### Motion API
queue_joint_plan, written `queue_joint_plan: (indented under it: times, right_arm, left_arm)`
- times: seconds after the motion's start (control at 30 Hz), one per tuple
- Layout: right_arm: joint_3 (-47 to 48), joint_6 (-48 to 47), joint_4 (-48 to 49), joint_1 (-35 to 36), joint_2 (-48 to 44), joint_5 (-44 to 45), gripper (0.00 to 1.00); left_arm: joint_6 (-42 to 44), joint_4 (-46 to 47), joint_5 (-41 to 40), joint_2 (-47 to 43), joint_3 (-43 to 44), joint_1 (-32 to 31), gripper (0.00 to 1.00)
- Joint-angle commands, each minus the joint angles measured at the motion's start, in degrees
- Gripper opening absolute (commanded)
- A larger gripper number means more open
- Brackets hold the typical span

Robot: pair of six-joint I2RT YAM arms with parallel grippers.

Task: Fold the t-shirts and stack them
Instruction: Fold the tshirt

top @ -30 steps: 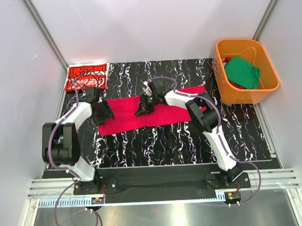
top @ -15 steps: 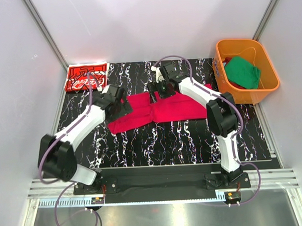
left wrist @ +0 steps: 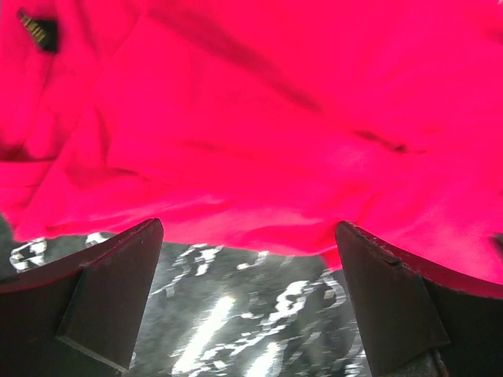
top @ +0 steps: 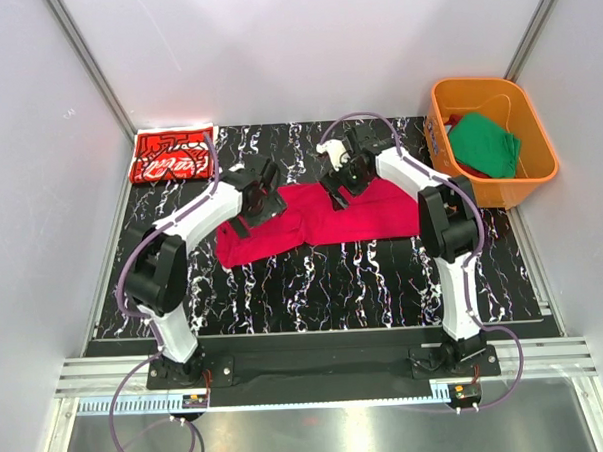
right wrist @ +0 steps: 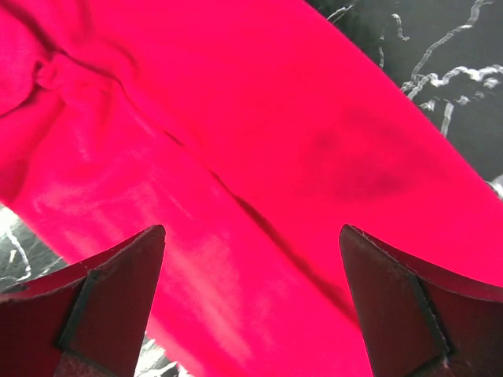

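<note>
Left hand point(left wrist: 247, 226), right hand point(right wrist: 251, 229) agape over tee point(top: 376, 219)

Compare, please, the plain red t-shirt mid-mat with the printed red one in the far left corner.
The plain red t-shirt bears no print; the printed red t-shirt has black line art. The plain one lies as a long rumpled strip; the printed one is a compact folded rectangle. Both are red cloth lying on the black marbled mat.

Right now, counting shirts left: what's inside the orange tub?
A green t-shirt and a red sliver beside it; anything beneath them in the orange tub is covered.
</note>
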Motion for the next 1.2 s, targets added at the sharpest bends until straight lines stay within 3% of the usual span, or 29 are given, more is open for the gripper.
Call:
queue_joint_plan:
  times: [0.0, 0.33, 0.47, 0.73, 1.0, 1.17]
  right_arm:
    - [5.88, -3.28, -3.75, -0.91, 4.27, -7.64, 1.0]
    - [4.31, 10.16, -2.26, -0.64, 6.04, 0.88, 1.0]
    - [-0.51, 14.39, -3.74, 1.99, 4.54, 10.26, 1.0]
    - [-9.66, 25.63, -7.35, 6.91, -0.98, 20.21, 1.0]
    - [-18.89, 46.45, -6.39, 14.47, -7.76, 23.82, 1.0]
    - [-24.95, 61.9, 2.21, 19.92, -9.35, 15.41, 1.0]
  left_arm:
    - [-3.49, -0.4, -1.43, 2.78, 6.03, 0.96, 0.99]
    - [1.87, -0.76, -0.46, 14.03, 11.67, 5.0, 0.99]
    - [4.24, -3.73, -0.02, 20.44, 17.71, 6.23, 0.99]
    - [18.29, -7.08, 1.64, 30.38, 29.59, 6.67, 0.98]
    - [33.5, -9.02, 7.97, 40.84, 45.33, 6.76, 0.95]
    - [42.72, -8.4, 12.45, 45.68, 53.49, 7.38, 0.94]
